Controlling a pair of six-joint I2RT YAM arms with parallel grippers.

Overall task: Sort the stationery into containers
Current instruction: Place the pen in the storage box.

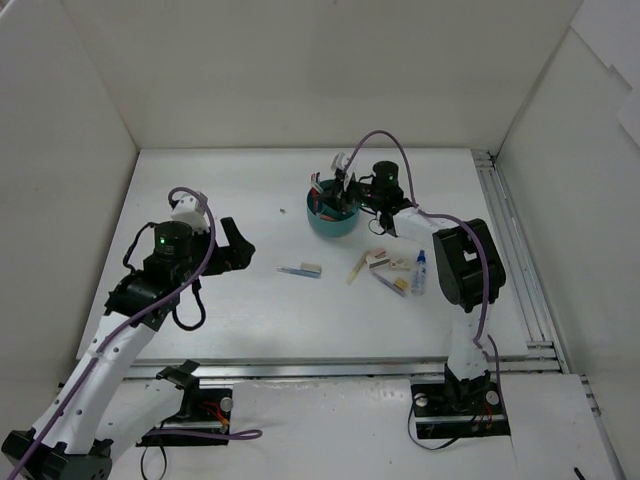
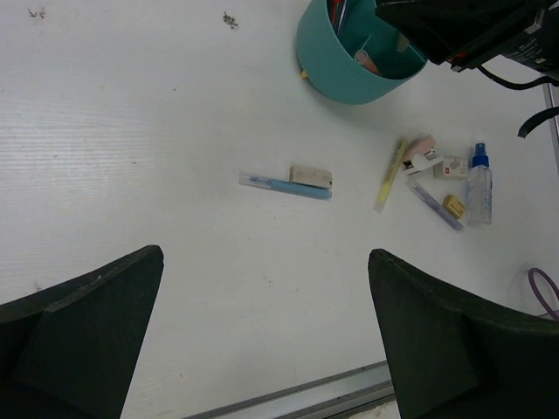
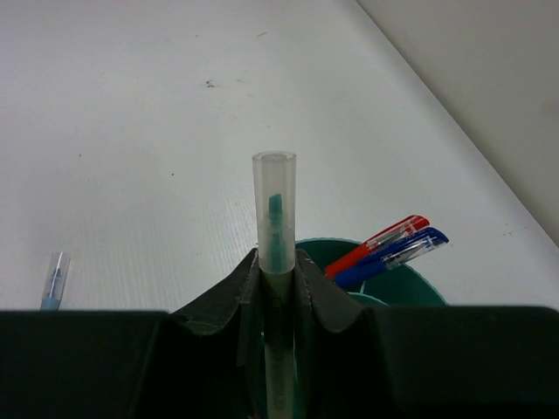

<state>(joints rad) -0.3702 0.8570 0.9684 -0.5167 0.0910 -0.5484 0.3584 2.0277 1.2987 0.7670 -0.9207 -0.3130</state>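
Observation:
My right gripper (image 3: pixel 278 262) is shut on a green pen (image 3: pixel 275 209) with a clear cap, held upright over the round teal organizer (image 3: pixel 403 284). A red pen (image 3: pixel 377 244) and a blue pen (image 3: pixel 397 256) stand in it. From above, the right gripper (image 1: pixel 348 192) hangs over the organizer (image 1: pixel 330 226). On the table lie a blue pen (image 2: pixel 284 185) beside an eraser (image 2: pixel 311 176), a yellow pen (image 2: pixel 389 173), a purple pen (image 2: pixel 434 204), small erasers (image 2: pixel 450 168) and a blue-capped bottle (image 2: pixel 479 183). The left gripper (image 2: pixel 266 253) is open and holds nothing, left of these items (image 1: pixel 235 245).
White walls close in the table on three sides. A metal rail (image 1: pixel 520 270) runs along the right edge and another along the near edge (image 2: pixel 297 397). A purple cable (image 1: pixel 400 160) arches over the right wrist.

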